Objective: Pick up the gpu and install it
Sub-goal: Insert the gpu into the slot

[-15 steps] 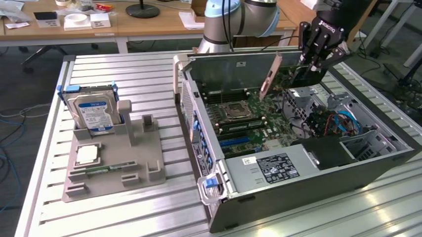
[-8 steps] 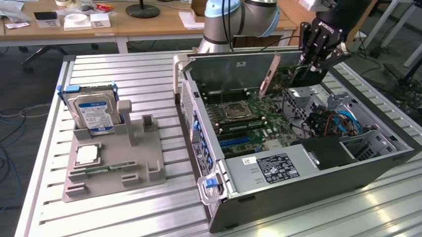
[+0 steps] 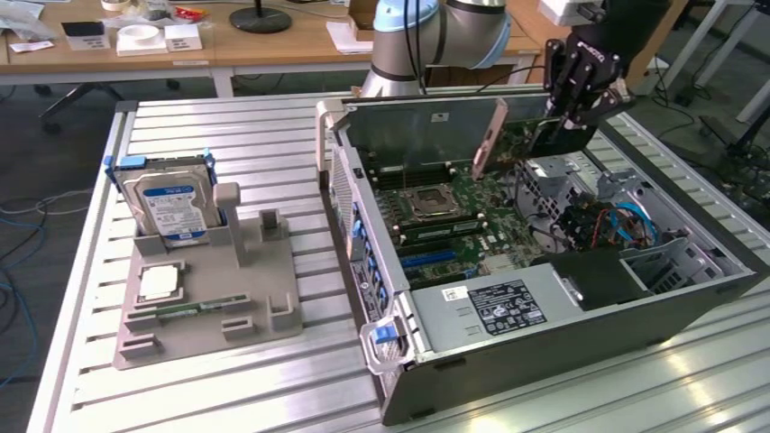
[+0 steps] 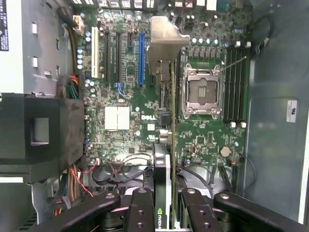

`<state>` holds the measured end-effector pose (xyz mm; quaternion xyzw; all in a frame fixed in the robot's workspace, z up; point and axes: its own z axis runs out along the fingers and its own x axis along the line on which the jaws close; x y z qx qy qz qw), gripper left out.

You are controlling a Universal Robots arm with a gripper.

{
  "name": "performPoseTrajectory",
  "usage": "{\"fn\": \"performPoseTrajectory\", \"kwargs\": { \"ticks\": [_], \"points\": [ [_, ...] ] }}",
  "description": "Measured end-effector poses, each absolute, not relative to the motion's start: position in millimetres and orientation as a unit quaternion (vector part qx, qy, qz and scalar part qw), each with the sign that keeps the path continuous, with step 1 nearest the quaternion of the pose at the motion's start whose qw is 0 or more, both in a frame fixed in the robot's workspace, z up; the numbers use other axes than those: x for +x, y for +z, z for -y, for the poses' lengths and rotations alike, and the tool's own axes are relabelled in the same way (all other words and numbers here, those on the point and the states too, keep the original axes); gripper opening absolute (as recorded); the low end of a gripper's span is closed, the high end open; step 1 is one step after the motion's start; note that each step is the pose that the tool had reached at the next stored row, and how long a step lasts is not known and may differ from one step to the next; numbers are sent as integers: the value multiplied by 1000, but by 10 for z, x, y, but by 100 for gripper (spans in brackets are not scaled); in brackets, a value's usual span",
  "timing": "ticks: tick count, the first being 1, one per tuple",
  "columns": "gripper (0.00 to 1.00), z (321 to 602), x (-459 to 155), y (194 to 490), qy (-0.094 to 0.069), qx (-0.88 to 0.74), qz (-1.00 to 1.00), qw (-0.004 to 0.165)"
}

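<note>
The gpu (image 3: pixel 520 137) hangs in the air over the open computer case (image 3: pixel 398 361), held upright with its silver end bracket (image 3: pixel 488 144) toward the exterior view's left. My gripper (image 3: pixel 565 122) is shut on its far end. In the wrist view the gpu (image 4: pixel 166 159) shows edge-on, green board and black cooler between my fingers (image 4: pixel 141 212), with my gripper (image 4: pixel 166 215) shut around it. Its bracket (image 4: pixel 166 41) hovers above the motherboard (image 4: pixel 120 145), between the blue slot (image 4: pixel 141 58) and the processor socket (image 4: pixel 200 92). The card is clear of the board.
A grey fixture (image 3: pixel 259 307) at the exterior view's left holds a hard drive with a blue-white label (image 3: pixel 175 203), a processor chip (image 3: pixel 160 282) and a memory stick (image 3: pixel 193 309). Inside the case are a silver-grey power supply (image 4: pixel 43 135), cables (image 4: pixel 77 179) and memory slots (image 4: pixel 236 82).
</note>
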<state>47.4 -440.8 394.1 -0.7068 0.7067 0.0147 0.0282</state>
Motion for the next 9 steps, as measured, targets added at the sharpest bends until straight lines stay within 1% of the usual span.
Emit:
{"fn": "performPoseTrajectory", "kwargs": {
  "ticks": [2,9],
  "points": [
    [27,4408,458,3938,13,-707,-707,32],
    [27,4408,417,3919,13,-699,-714,32]
  ]
}}
